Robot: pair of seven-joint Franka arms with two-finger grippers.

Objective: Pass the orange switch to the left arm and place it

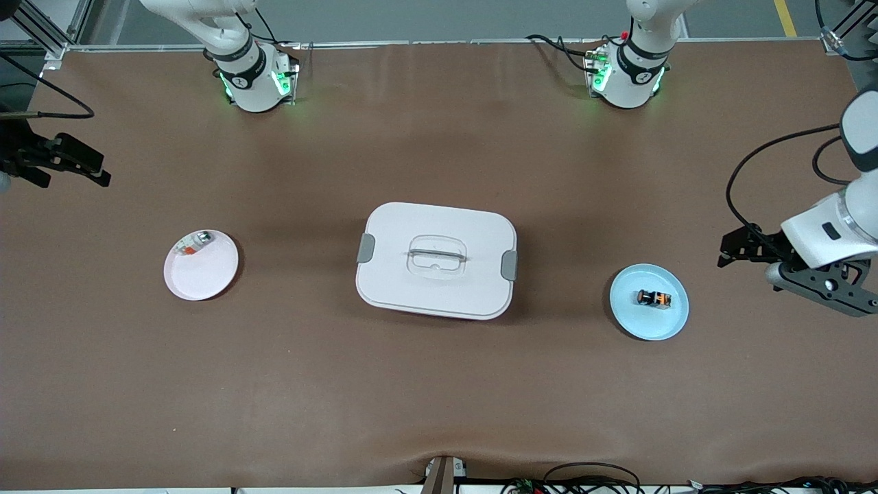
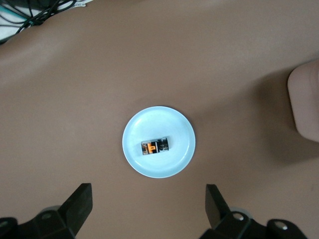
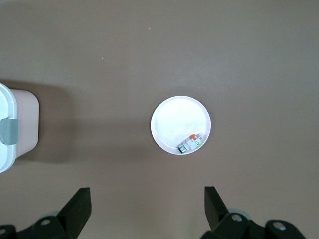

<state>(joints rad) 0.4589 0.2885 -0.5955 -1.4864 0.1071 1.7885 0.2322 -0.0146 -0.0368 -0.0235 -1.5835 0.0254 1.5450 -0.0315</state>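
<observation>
The orange switch [image 1: 654, 298] lies on its side on a small blue plate [image 1: 641, 322] toward the left arm's end of the table. It also shows in the left wrist view [image 2: 155, 147], on that plate [image 2: 164, 122]. My left gripper [image 1: 730, 251] is open and empty, up over the bare table beside the blue plate [image 2: 148, 204]. My right gripper [image 1: 101, 173] is open and empty, up over the table edge at the right arm's end [image 3: 147, 204]. The white lidded box [image 1: 436, 288] stands mid-table between the two plates.
A pink plate [image 1: 206, 278] toward the right arm's end holds a clear-and-silver part with a red-orange bit [image 1: 195, 243]; both show in the right wrist view, plate [image 3: 174, 117] and part [image 3: 191, 143]. The box's corner shows in both wrist views [image 2: 305, 102] [image 3: 15, 124].
</observation>
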